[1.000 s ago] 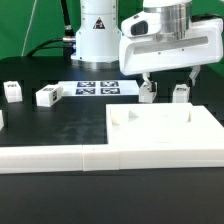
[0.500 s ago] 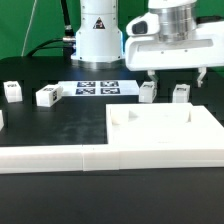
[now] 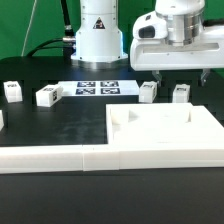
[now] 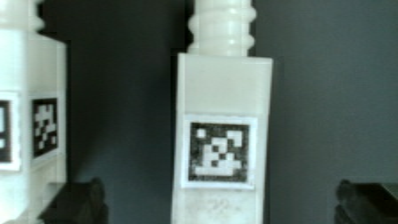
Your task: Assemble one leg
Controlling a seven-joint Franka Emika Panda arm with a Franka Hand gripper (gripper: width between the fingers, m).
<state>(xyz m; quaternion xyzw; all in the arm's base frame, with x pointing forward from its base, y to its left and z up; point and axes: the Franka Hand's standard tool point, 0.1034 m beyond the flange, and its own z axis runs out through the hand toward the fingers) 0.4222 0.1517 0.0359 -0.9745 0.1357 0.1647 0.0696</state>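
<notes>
The gripper (image 3: pixel 171 76) is hovering above the black table (image 3: pixel 55 125) with its jaws standing wide apart and gripping nothing. The leg (image 3: pixel 181 92) is resting on the table below the gripper. In the wrist view the leg (image 4: pixel 222 130) is sitting centred between the two dark fingertips (image 4: pixel 80 203), clear of both, with its tag facing the camera. A second leg (image 3: pixel 149 91) is resting just beside it, toward the exterior view's left. The marker board (image 3: pixel 98 88) is lying farther to that side. The large tray part (image 3: pixel 165 130) is lying nearer the exterior camera than both legs
</notes>
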